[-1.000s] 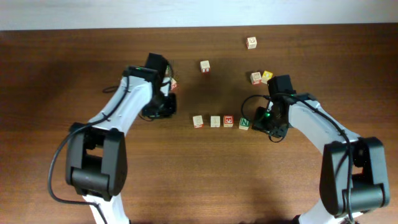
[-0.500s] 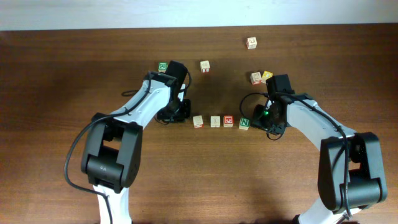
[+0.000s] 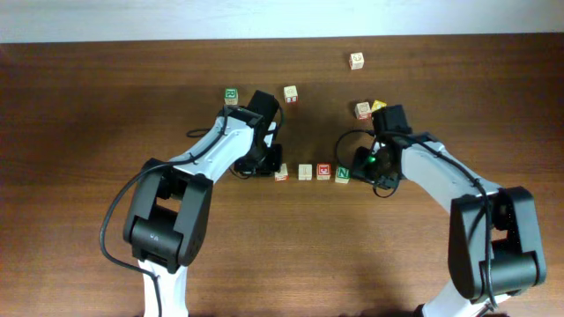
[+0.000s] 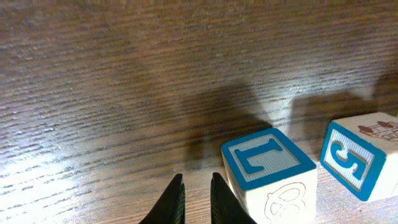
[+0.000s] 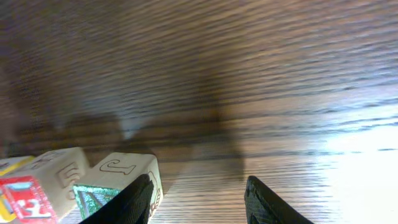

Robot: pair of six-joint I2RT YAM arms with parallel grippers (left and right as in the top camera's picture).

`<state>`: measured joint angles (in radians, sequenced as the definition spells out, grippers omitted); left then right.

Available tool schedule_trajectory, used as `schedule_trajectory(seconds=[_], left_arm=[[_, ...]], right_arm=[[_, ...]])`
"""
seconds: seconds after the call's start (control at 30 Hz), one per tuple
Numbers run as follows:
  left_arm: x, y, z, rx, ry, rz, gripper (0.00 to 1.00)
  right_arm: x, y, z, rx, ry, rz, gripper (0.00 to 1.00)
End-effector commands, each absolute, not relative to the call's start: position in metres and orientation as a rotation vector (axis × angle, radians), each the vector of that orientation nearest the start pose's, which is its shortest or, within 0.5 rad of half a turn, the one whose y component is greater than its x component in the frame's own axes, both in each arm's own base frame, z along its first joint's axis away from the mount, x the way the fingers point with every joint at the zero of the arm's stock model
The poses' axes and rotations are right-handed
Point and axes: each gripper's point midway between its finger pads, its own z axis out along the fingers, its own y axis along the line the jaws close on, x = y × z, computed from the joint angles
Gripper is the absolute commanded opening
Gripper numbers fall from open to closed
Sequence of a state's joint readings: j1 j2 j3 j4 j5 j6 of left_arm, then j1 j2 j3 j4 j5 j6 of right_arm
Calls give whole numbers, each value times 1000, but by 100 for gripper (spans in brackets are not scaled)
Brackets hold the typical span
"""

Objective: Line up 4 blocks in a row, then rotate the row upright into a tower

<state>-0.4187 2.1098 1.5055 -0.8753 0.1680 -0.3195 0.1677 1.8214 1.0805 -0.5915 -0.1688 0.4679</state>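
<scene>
Four blocks stand in a row mid-table: a pale one with red marks [image 3: 280, 173], a beige one [image 3: 305, 172], a red one [image 3: 323, 172] and a green "N" one [image 3: 343, 174]. My left gripper [image 3: 270, 165] sits at the row's left end. In the left wrist view its fingers [image 4: 176, 200] are almost together with nothing between them, just left of a cube with a blue "L" [image 4: 267, 167]; a blue "S" cube [image 4: 353, 158] is beside it. My right gripper [image 5: 199, 202] stands open, its left finger against the green-faced cube [image 5: 118, 180], which lies outside the jaws.
Loose cubes lie behind the row: a green-bordered one [image 3: 231, 95], one [image 3: 290, 93] near the left arm, one [image 3: 356, 60] at the far edge, and a pair, one yellow-faced [image 3: 378, 106], beside the right arm [image 3: 423, 163].
My left arm swung right, from the table's left side to the row's left end, and its jaws narrowed. The right gripper crept slightly left toward the "N" block.
</scene>
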Motion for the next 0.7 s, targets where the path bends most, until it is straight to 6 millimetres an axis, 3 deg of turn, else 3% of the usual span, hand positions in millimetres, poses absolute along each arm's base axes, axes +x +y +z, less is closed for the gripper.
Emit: schedule_trajectory(seconds=[0.0, 0.17, 0.43, 0.67], left_arm=[[369, -198, 8, 148, 3097, -315, 13], [366, -204, 8, 176, 3097, -316, 13], [350, -241, 8, 324, 3069, -331, 15], [342, -260, 9, 400, 3049, -337, 17]], right_arm=[[352, 101, 6, 375, 2931, 363, 49], [354, 113, 7, 339, 2921, 381, 49], [361, 122, 10, 348, 2887, 427, 49], [358, 130, 10, 316, 2893, 432, 49]])
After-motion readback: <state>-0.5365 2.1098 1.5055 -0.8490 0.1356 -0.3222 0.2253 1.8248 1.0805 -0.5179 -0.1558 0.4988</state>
